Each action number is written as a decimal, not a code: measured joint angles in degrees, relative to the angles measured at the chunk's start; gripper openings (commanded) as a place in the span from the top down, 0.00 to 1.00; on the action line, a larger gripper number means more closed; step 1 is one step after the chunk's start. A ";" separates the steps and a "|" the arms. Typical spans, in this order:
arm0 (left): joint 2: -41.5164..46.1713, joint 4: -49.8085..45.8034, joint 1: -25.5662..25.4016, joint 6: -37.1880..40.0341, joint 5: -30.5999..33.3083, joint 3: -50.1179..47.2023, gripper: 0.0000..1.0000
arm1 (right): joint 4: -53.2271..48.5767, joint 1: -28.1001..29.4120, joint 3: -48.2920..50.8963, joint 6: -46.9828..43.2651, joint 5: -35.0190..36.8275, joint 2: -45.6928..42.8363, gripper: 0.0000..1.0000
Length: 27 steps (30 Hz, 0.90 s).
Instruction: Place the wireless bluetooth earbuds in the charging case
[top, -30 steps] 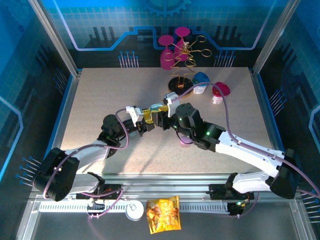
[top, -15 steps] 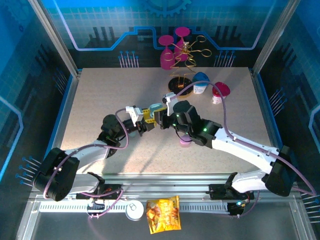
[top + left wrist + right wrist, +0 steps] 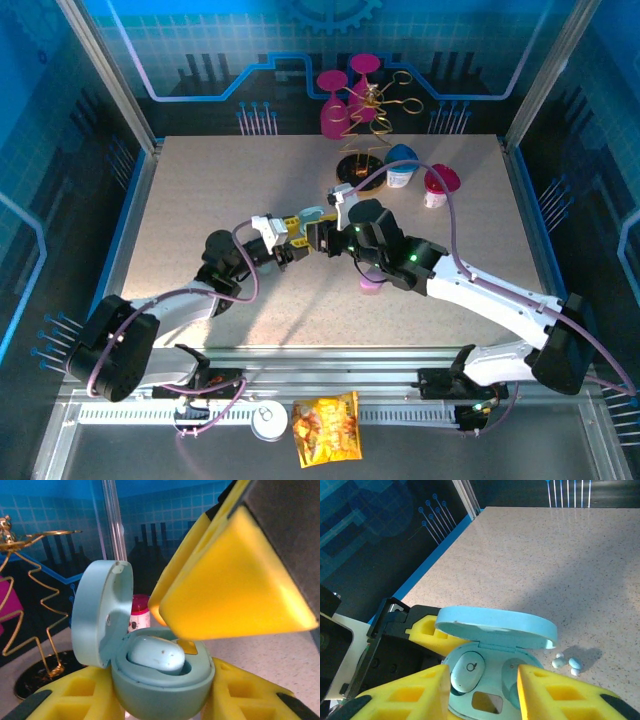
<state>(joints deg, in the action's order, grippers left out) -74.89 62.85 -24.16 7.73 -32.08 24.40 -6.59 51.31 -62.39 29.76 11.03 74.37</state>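
Overhead: left gripper [image 3: 291, 230] and right gripper [image 3: 323, 238] meet mid-table at the pale blue charging case [image 3: 309, 214]. Left wrist: that gripper clamps the open case, with one earbud [image 3: 157, 655] seated inside. Right wrist: jaws parted, holding nothing, above the case. The second well, partly hidden, looks unfilled. Loose earbuds [image 3: 567, 663] lie on the table [image 3: 545, 555] nearby, so roughly half remains.

Lighting was bright, blue cast. Soft shadows lay on the surface [image 3: 200, 200]. Left wrist foreground was blurry.

charging case [image 3: 492, 626] base hidden by fingers [image 3: 405, 696]
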 measured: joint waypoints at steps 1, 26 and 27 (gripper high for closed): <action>-0.37 0.57 0.00 0.98 0.17 -0.26 0.80 | -0.35 0.00 -0.22 0.20 0.00 0.00 0.57; -3.04 3.48 0.00 10.62 0.42 -0.90 0.81 | -11.89 -0.74 -9.16 4.33 -3.63 6.36 0.69; -3.06 3.48 0.00 10.69 0.44 -0.90 0.82 | -12.26 -0.74 -9.53 4.33 -3.63 6.64 0.69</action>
<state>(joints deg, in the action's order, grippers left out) -77.95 66.32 -24.16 18.41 -31.64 23.51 -18.85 50.57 -71.92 34.09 7.40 81.01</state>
